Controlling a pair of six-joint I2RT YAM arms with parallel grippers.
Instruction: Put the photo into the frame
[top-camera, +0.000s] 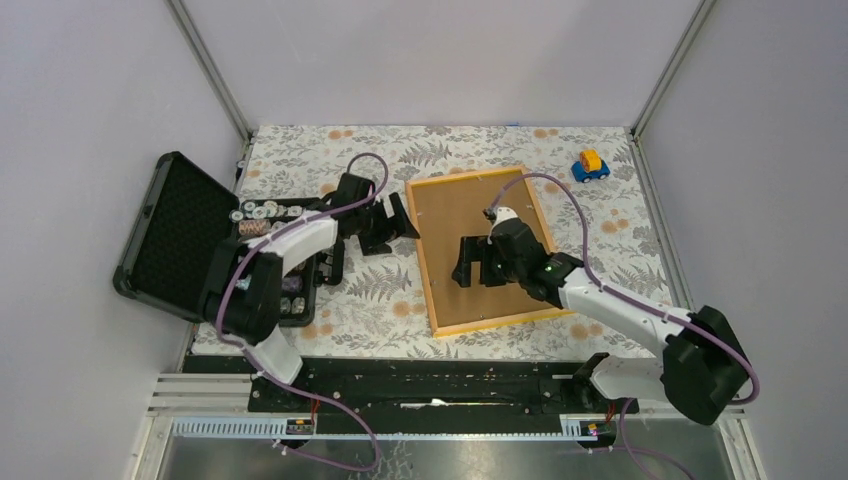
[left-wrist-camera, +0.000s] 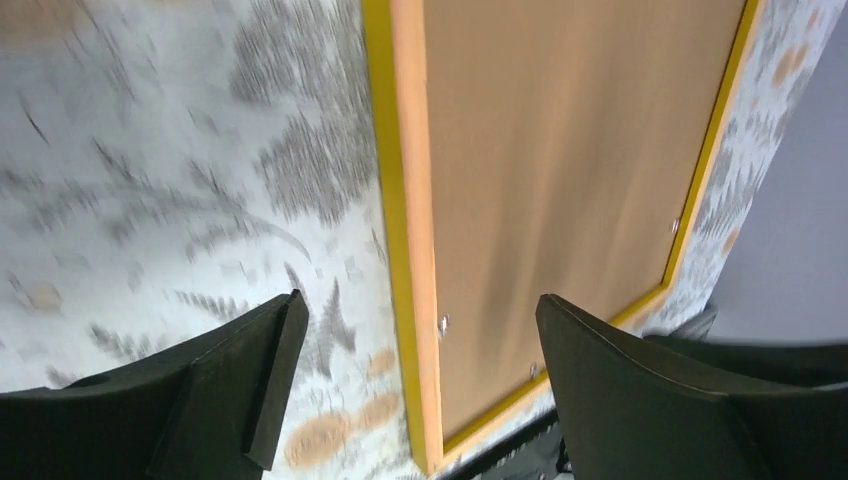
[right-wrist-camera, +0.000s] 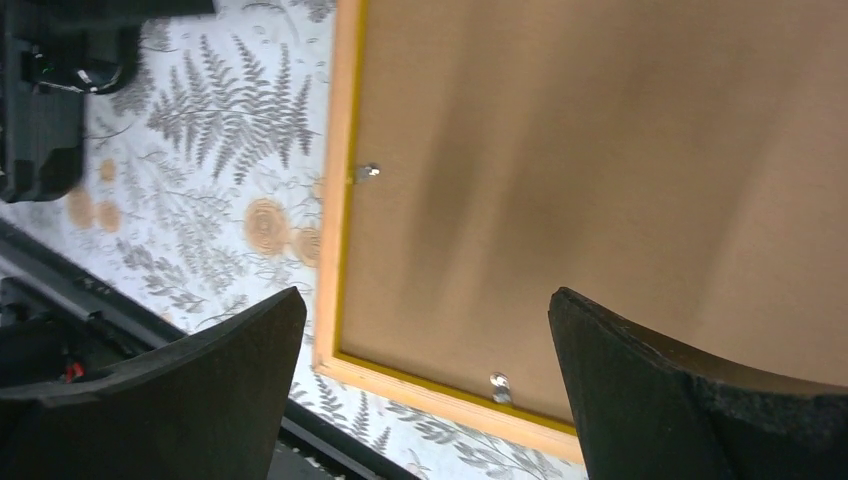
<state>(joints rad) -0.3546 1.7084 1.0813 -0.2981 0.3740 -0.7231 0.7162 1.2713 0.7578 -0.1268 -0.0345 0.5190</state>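
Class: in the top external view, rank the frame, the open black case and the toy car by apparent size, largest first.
1. the frame and the black case: look about alike; the left arm hides part of the case, so unranked.
2. the toy car: clearly smallest.

- The left arm (top-camera: 290, 240) reaches toward mid-worktop (top-camera: 380, 300); the left gripper (top-camera: 400, 225) has its fingers spread wide.
- The right arm (top-camera: 620, 305) stretches in from the near right corner; the right gripper (top-camera: 478, 272) is likewise spread.

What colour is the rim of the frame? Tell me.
Yellow-orange, the frame edging a plain brown backing sheet; clearest in the left wrist view.
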